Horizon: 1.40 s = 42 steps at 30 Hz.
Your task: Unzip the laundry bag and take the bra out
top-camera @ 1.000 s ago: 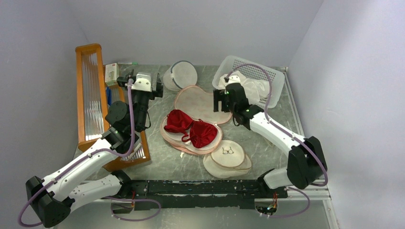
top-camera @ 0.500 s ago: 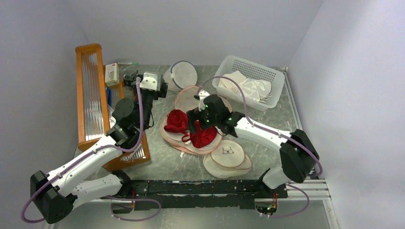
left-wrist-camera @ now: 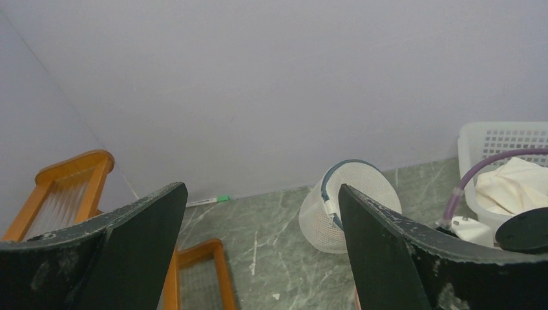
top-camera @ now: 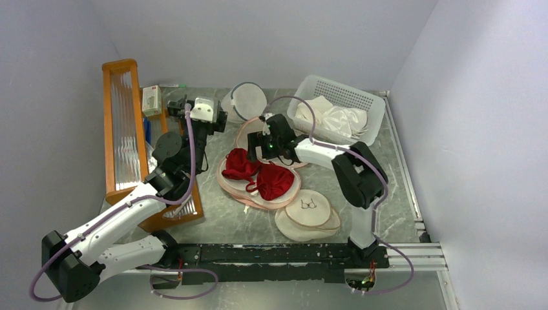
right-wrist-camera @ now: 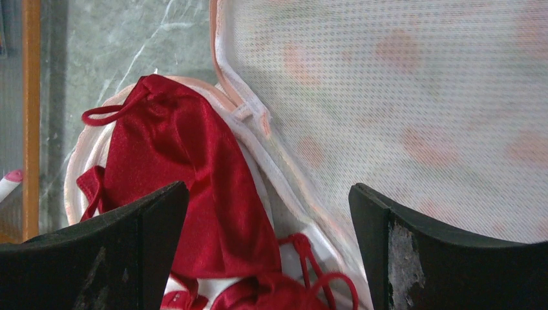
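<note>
**Top view.** The laundry bag point(top-camera: 238, 189) lies unzipped and spread open at the centre of the grey surface point(top-camera: 381, 174), with its upper flap folded back toward 12 o'clock. The bra point(top-camera: 258, 174) rests on the pale lining of the lower half, both cups up, inside the pink edge trim. The right claw point(top-camera: 257, 150) hangs over the hinge between the two halves, just at 12 o'clock of the bra. The left claw point(top-camera: 176, 106) is raised at 10 o'clock of the bag, well apart from it and beside a wooden rack point(top-camera: 108, 129). A round cream pouch point(top-camera: 308, 213) lies at 5 o'clock of the bag, a white mesh bag point(top-camera: 249, 100) at 12 o'clock, and a basket point(top-camera: 349, 93) holding a white cloth point(top-camera: 336, 119) at 1 o'clock.

**Right wrist view.** The right claw point(right-wrist-camera: 263, 187) is released, its fingers spread wide and grasping nothing. Below it are one cup of the bra point(right-wrist-camera: 194, 174) and the mesh flap of the laundry bag point(right-wrist-camera: 400, 97). Whether the fingertips touch the fabric cannot be told.

**Left wrist view.** The left claw point(left-wrist-camera: 258, 190) is likewise released and empty. It faces the back wall, with the white mesh bag point(left-wrist-camera: 352, 206) beyond its right finger.
</note>
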Motion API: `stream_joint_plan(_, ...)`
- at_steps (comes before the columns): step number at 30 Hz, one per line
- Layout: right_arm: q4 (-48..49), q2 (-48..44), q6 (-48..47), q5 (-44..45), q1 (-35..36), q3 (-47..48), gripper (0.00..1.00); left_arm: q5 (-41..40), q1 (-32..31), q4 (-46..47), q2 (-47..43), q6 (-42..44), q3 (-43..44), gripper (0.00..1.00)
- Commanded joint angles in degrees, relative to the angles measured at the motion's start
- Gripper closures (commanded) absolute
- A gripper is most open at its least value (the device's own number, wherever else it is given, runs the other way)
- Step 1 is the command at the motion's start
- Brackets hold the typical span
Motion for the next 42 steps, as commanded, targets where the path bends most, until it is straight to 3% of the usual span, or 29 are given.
stream_joint_plan(1,5.33,4.14,2.5,-3.36,0.13,3.18,0.05,1.78,1.83,0.66,0.21,-1.08,1.23,0.01)
stream_joint_plan(12,14.34,5.08,7.01,-10.07,4.77,-3.16,0.08,3.17,3.79,-0.11,-0.05,-3.2,1.56,0.01)
stream_joint_plan(17,15.19,1.16,7.58,-13.18,5.59,-5.4,0.08,3.28,4.05,-0.3,0.21,-3.36,1.64,0.01)
stream_joint_plan(25,5.46,-7.96,3.03,-7.15,5.38,-3.07,0.06,3.49,4.41,-0.63,0.64,-3.66,1.86,0.01)
stream_joint_plan(31,-0.72,-17.93,3.98,-4.62,1.67,-7.46,0.05,3.44,4.49,-0.62,0.74,-3.6,1.96,0.01)
stream_joint_plan(34,-4.02,-23.66,3.97,-6.45,-3.38,-12.65,0.08,3.8,4.58,-1.05,0.85,-4.08,2.2,0.01)
stream_joint_plan(42,-8.24,-35.7,2.59,-10.4,-12.67,-26.61,0.34,5.48,4.67,-2.42,1.42,-5.14,2.82,0.01)
